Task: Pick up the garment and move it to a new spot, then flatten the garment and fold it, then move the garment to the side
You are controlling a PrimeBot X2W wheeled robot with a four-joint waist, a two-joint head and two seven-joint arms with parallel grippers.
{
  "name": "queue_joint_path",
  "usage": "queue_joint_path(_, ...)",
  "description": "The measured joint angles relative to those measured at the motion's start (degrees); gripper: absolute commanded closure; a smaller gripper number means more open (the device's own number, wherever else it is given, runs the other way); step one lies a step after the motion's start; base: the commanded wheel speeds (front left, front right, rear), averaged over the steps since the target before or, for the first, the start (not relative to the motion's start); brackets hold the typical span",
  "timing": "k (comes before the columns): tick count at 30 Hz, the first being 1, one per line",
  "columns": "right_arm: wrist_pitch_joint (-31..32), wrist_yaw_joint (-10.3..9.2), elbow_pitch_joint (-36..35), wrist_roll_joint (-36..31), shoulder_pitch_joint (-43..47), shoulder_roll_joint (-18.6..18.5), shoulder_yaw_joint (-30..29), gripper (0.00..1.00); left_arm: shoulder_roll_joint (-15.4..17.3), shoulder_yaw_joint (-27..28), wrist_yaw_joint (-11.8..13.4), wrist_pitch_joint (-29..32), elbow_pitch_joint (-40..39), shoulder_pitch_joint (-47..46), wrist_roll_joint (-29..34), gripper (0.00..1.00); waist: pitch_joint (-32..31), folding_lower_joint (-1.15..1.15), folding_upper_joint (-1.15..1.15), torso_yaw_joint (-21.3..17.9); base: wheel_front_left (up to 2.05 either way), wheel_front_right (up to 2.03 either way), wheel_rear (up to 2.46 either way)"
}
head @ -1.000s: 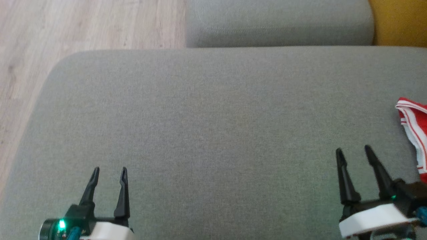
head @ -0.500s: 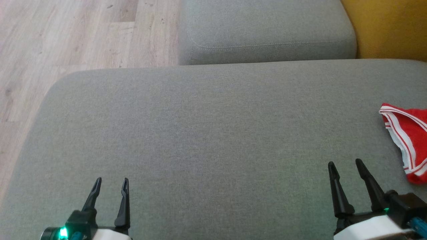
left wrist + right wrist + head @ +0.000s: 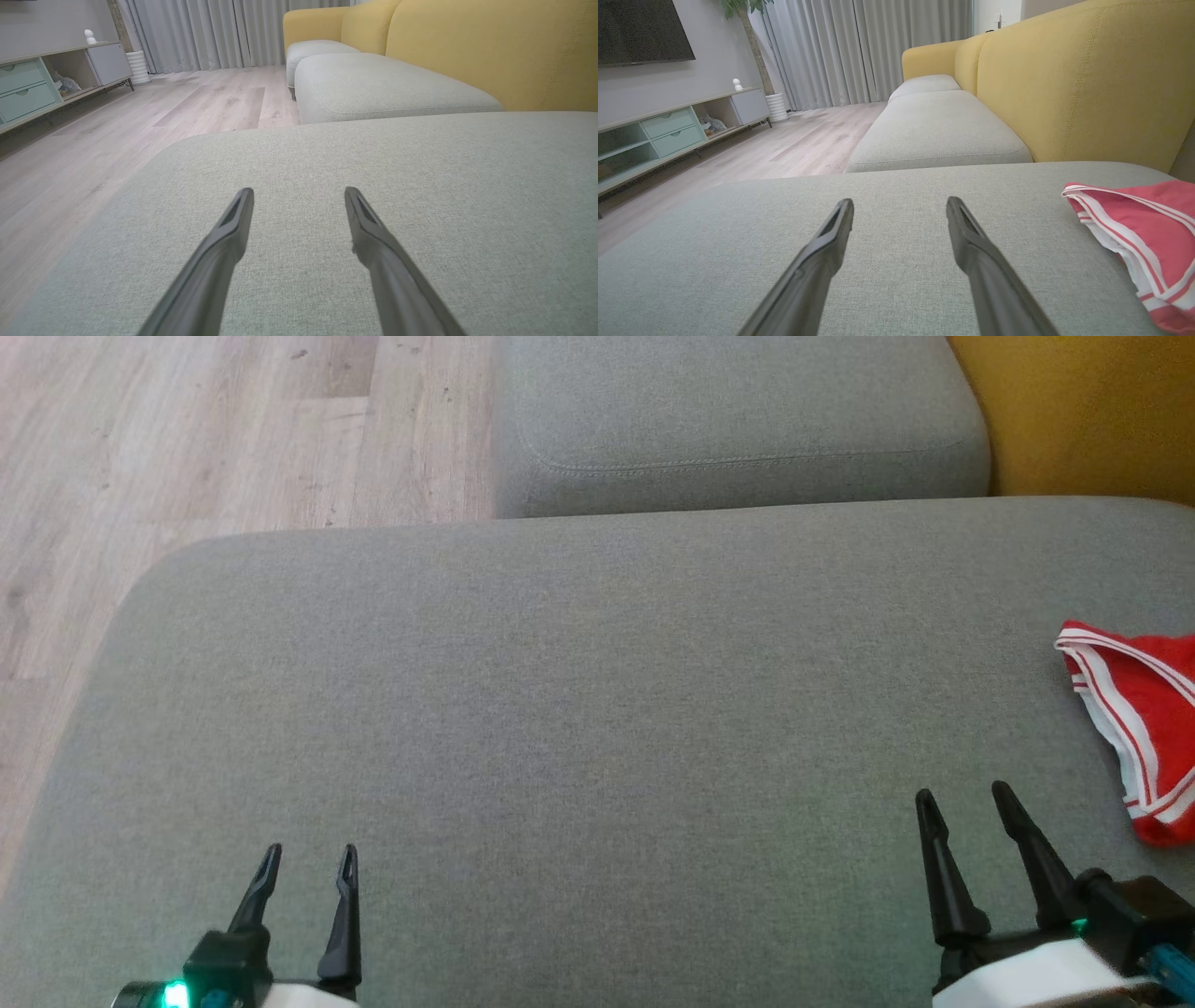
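The garment [image 3: 1144, 719] is red with white stripes along its hem and lies bunched at the right edge of the grey sofa cushion [image 3: 579, 709]. It lies up and to the right of my right gripper [image 3: 962, 793], which is open and empty. In the right wrist view the garment [image 3: 1143, 228] sits to the right of the open right gripper [image 3: 900, 205]. My left gripper [image 3: 309, 851] hovers open and empty over the cushion's near left part, far from the garment. The left gripper [image 3: 299, 193] has only bare cushion [image 3: 420, 186] between its fingers.
A second grey seat cushion [image 3: 738, 420] lies beyond the near one. The yellow sofa back [image 3: 1083, 411] rises at the far right. Pale wooden floor [image 3: 187, 439] runs along the left. A low cabinet [image 3: 668, 135] stands across the room.
The head camera has shifted, so the whole picture has moved down and to the left and more of the garment shows. Both grippers stay open and hold their places over the cushion.
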Motion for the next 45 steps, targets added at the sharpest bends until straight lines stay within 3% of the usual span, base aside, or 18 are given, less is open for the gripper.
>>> queue_joint_path(7, 0.0, 0.00, 0.0, 0.5, 0.0, 0.0, 0.0, 0.00, 0.2, -0.1, 0.0, 0.0, 0.0, 0.0, -0.5, 0.00, 0.1, 0.00, 0.00, 0.2, 0.00, 0.00, 0.00)
queue_joint_path(8, 0.0, 0.00, 0.0, 0.5, 0.0, 0.0, 0.0, 1.00, 0.3, -0.1, 0.0, 0.0, 0.0, 0.0, -0.5, 1.00, 0.1, 0.00, 0.00, 0.3, 0.00, 0.00, 0.00)
queue_joint_path(13, 0.0, 0.00, 4.5, 0.6, 0.2, 0.0, 0.1, 1.00, -1.2, -0.4, 0.0, 0.0, 3.6, 1.2, -0.7, 1.00, 0.1, 0.00, 0.00, 0.3, 0.00, 0.00, 0.00)
queue_joint_path(45, 0.1, 0.00, 9.6, 22.8, -2.8, -0.2, -0.3, 1.00, -3.6, 3.8, -3.6, 3.5, 4.4, -0.4, -20.2, 1.00, 0.7, 0.00, 0.00, 0.0, 0.00, 0.00, 0.00)
